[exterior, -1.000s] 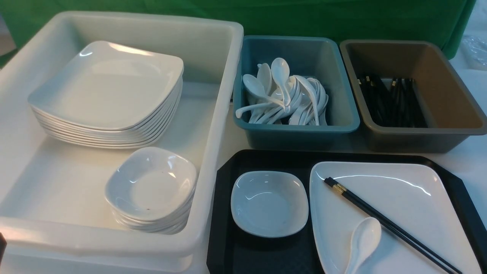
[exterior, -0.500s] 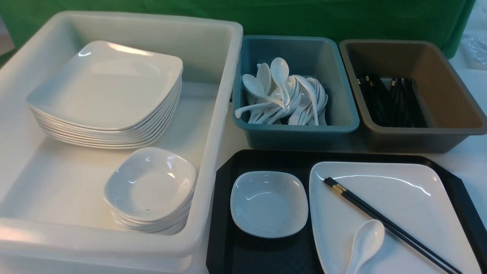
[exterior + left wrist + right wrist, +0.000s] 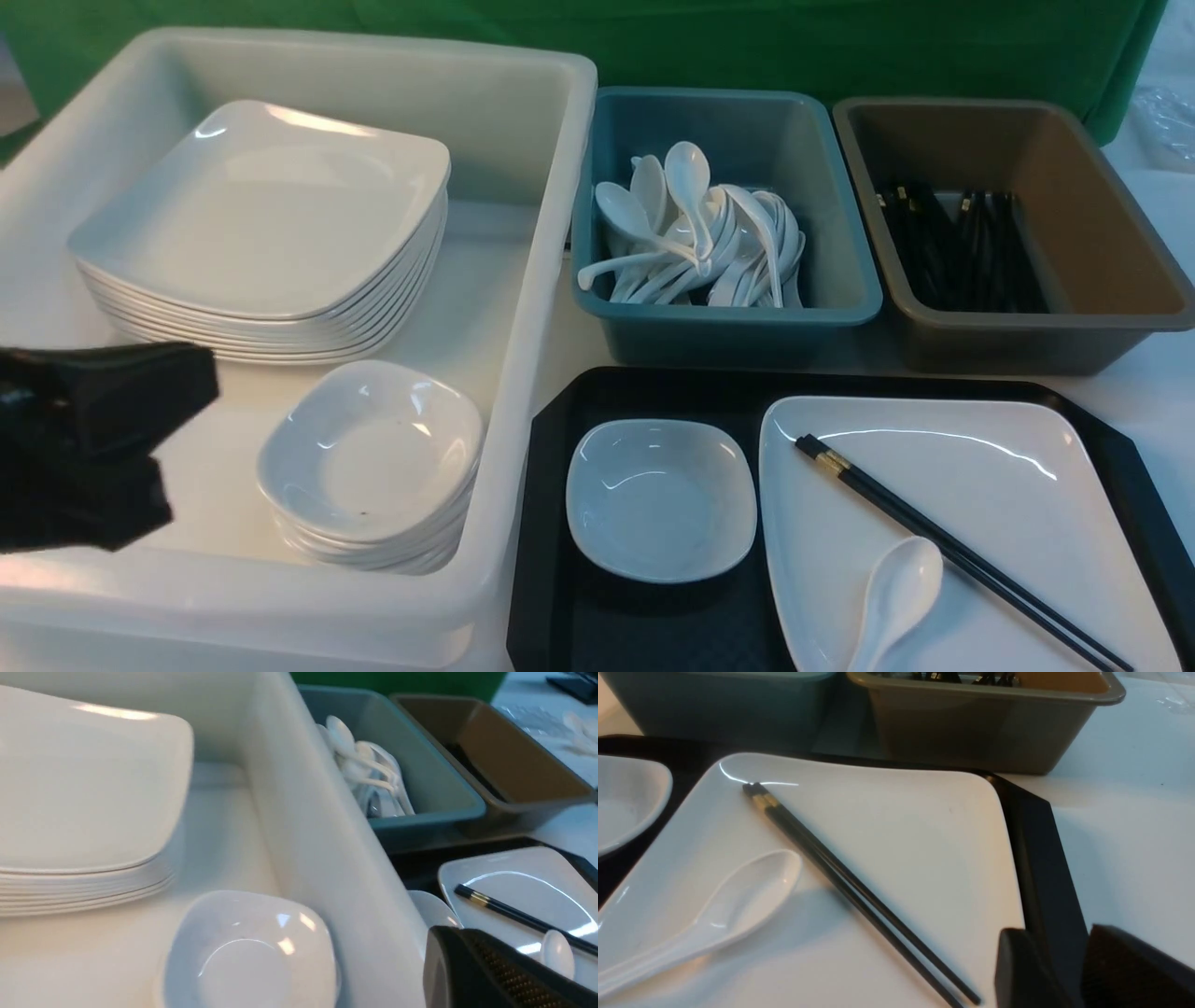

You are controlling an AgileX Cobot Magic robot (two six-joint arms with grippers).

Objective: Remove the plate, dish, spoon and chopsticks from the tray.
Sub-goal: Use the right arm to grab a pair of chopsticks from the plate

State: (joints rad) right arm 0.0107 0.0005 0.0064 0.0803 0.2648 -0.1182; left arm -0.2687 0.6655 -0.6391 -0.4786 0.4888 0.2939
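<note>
The black tray point(image 3: 644, 635) lies at the front right. On it stand the small white dish point(image 3: 661, 499) and, to its right, the large white plate point(image 3: 1008, 485). The black chopsticks point(image 3: 934, 539) lie slantwise across the plate, and the white spoon point(image 3: 896, 583) lies beside them on it. My left gripper point(image 3: 177, 397) hovers shut and empty over the front left of the white tub. My right gripper point(image 3: 1073, 970) is open and empty, well above the tray's right rim point(image 3: 1041, 858), beside the plate point(image 3: 901, 835) and the thin ends of the chopsticks point(image 3: 840, 872).
The white tub point(image 3: 551, 233) on the left holds a stack of plates point(image 3: 261, 215) and a stack of dishes point(image 3: 369, 457). Behind the tray, a teal bin point(image 3: 840, 308) holds several spoons and a brown bin point(image 3: 1102, 317) holds chopsticks. A green cloth hangs at the back.
My left gripper has come into the front view from the left edge, over the tub. Nothing on the tray has moved.
</note>
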